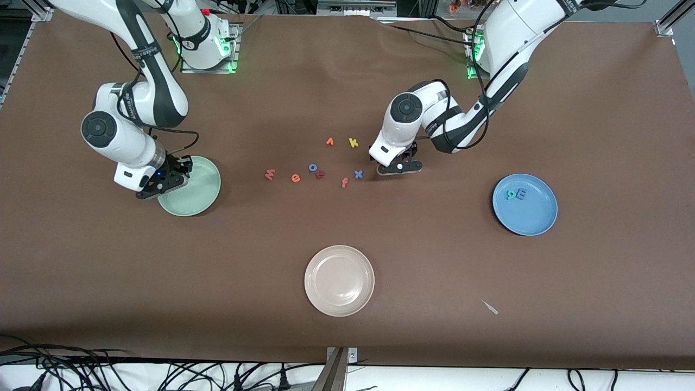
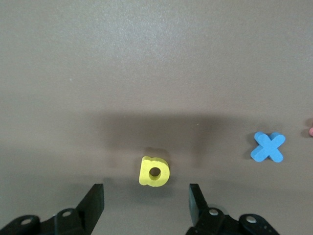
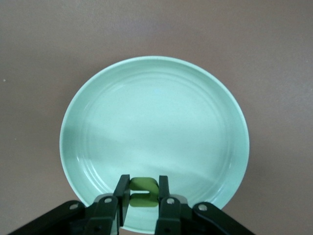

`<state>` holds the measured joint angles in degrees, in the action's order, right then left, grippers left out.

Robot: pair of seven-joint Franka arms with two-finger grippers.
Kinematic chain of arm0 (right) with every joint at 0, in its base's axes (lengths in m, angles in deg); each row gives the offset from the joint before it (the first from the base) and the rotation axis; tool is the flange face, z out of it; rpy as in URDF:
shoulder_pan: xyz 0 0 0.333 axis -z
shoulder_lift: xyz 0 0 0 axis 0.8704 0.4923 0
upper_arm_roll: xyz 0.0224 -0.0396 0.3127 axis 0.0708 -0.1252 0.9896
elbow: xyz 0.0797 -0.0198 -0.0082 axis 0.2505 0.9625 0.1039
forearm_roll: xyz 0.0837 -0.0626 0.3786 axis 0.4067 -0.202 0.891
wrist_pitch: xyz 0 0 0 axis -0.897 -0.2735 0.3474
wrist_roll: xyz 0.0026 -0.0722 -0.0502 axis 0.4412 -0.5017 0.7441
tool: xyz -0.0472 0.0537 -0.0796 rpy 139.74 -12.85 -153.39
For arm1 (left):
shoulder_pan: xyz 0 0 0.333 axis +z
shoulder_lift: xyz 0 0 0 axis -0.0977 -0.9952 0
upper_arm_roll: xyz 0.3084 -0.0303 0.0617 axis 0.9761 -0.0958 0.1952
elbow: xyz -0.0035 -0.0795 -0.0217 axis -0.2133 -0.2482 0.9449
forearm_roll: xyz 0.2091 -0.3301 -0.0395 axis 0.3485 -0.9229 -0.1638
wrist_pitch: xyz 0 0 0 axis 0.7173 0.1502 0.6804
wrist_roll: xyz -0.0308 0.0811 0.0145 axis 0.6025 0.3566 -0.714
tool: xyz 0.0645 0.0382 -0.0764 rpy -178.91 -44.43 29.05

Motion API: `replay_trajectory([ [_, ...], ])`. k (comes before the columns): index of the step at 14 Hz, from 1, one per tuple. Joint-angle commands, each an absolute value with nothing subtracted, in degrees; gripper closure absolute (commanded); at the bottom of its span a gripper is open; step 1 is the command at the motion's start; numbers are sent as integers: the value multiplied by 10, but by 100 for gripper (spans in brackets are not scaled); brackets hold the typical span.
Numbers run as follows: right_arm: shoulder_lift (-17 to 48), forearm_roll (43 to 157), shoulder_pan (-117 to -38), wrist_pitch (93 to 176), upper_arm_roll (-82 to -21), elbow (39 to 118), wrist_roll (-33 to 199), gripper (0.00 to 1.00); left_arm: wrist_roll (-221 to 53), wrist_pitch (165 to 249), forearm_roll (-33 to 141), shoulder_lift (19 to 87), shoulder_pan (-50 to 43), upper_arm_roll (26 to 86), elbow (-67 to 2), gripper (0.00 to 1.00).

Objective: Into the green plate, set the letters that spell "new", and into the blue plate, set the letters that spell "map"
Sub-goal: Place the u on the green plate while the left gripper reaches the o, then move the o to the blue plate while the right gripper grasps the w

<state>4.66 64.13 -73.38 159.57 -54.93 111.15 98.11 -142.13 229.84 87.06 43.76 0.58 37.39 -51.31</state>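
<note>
Green n [image 3: 143, 192] in right pincer [image 3: 143, 196] (one), over green plate [image 3: 98, 98]

Round plates with raised rims: three. These are one pale mint-green plate [image 1: 209, 187], one medium-blue plate [image 1: 535, 217] and one cream-white plate [image 1: 339, 255] at the lower middle of the frame.

Small foam letters: twelve.
- Eight lie loose at the middle of the frame: pinkish-red w [image 1: 270, 174], orange e [image 1: 295, 178], blue o [image 1: 313, 167], dark red letter [image 1: 321, 174], pink f [image 1: 344, 183], blue x [image 1: 358, 174], yellow k [image 1: 353, 143] and a second orange letter [image 1: 329, 142].
- Two lie in the blue plate: teal p [image 1: 511, 194] and blue m [image 1: 520, 193].
- One yellow a [image 2: 154, 172] shows only in the left wrist view.
- One green n [image 3: 143, 192] shows only in the right wrist view.

By colour (all twelve): two orange, three blue, two yellow, one each of the rest.

Two-finger grippers: two, the left gripper [image 1: 400, 168] and the right gripper [image 1: 163, 184].
</note>
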Motion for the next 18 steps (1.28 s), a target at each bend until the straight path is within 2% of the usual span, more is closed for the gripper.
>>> replay_trajectory([
  [1, 31, 645, -737, 1667, -554, 1176, 989, 78, -1438, 2300, 894, 418, -5, 380, -493, 34],
  [3, 45, 645, -737, 1709, -558, 1198, 990, 77, -1445, 2300, 915, 411, -5, 381, -491, 40],
  [4, 46, 645, -737, 1710, -558, 1198, 990, 74, -1456, 2300, 925, 403, -5, 381, -482, 41],
  [6, 45, 645, -737, 1709, -558, 1196, 989, 52, -1476, 2300, 946, 394, -5, 381, -475, 45],
  [7, 45, 645, -737, 1709, -557, 1194, 989, 43, -1476, 2299, 947, 394, -5, 381, -475, 51],
  [8, 45, 645, -738, 1709, -557, 1192, 987, 40, -1476, 2299, 947, 393, -5, 381, -475, 60],
  [10, 45, 645, -740, 1709, -554, 1184, 980, 39, -1475, 2299, 948, 393, -5, 383, -475, 77],
  [12, 46, 645, -751, 1708, -543, 1175, 957, 39, -1475, 2298, 948, 393, -5, 383, -475, 89],
  [15, 46, 645, -789, 1682, -528, 1151, 868, 39, -1461, 2273, 947, 401, 6, 382, -475, 100],
  [18, 46, 645, -844, 1665, -528, 1136, 772, 39, -1359, 2147, 895, 404, 52, 362, -434, 100],
])
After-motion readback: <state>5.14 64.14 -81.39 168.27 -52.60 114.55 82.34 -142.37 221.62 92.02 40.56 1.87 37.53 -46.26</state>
